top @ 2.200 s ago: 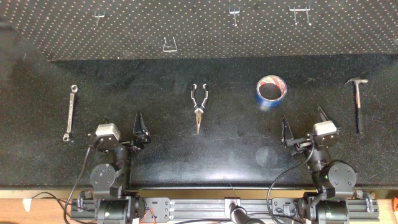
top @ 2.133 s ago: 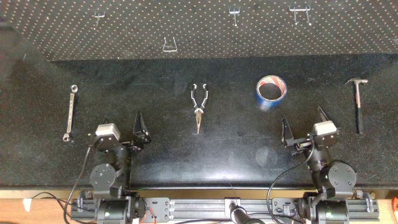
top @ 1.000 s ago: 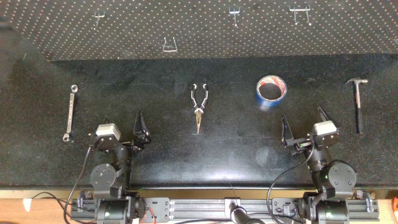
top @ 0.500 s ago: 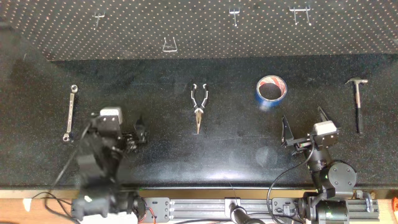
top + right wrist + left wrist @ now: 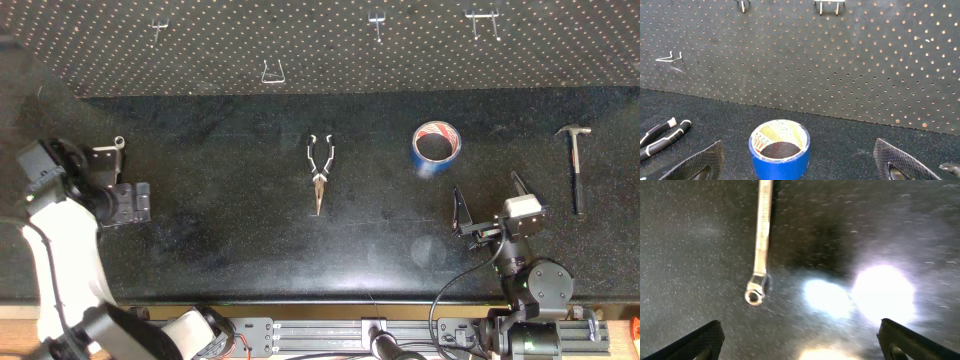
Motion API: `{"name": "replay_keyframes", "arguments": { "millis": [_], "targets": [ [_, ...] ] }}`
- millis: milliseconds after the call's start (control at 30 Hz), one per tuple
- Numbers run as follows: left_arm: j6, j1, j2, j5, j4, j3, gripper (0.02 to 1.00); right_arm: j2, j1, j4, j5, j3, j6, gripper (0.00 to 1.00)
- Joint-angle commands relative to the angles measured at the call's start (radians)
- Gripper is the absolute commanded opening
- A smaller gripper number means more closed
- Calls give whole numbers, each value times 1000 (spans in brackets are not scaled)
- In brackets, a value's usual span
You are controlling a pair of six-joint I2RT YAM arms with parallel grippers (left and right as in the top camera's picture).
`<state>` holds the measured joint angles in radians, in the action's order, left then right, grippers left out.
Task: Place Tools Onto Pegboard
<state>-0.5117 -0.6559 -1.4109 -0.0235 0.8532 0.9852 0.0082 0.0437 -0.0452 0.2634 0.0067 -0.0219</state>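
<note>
While the left fingers (image 5: 700, 340) hang spread wide apart above the dark surface (image 5: 900, 225), gripping nothing, the wrench (image 5: 761, 235) lies flat beneath them. Its ring end sits in the gap between the fingers, nearer one finger than the other, and its shaft runs away ahead of them. Seen from above, the left arm's wrist covers most of the wrench.

The right fingers (image 5: 700, 162) are also open and empty. The roll of blue tape (image 5: 779, 150) rests on its flat side straight ahead of them, in line with the gap and apart from both fingers. The hammer (image 5: 574, 170) lies near them on their right, flat, with its head toward the pegboard (image 5: 850, 65). The pliers (image 5: 319, 172) lie well apart on their left, about midway between the two sets of fingers, handles toward the pegboard and nose toward the arms. The pegboard rises beyond the tape, and metal hooks (image 5: 829, 6) stick out of it.
</note>
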Motion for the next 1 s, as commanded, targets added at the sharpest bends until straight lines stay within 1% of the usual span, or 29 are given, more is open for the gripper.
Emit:
{"name": "replay_keyframes", "arguments": {
  "millis": [33, 233, 267, 467, 733, 1000],
  "targets": [
    [-100, -65, -125, 40, -6, 79, 993, -7, -6, -4, 10, -3, -11, 976],
    [-90, -100, -263, 89, -15, 190, 993, -7, -6, -4, 10, -3, -11, 976],
    [-68, -99, -296, 89, -14, 224, 993, -7, -6, -3, 10, -3, -11, 976],
    [-65, -70, -432, 86, 35, 352, 993, -7, -6, -4, 10, -3, -11, 976],
    [-66, -66, -544, 87, 31, 392, 993, -7, -6, -4, 10, -3, -11, 976],
    [-66, -29, -592, 77, 26, 394, 996, -7, -6, -3, 10, -3, -11, 976]
  ]
}}
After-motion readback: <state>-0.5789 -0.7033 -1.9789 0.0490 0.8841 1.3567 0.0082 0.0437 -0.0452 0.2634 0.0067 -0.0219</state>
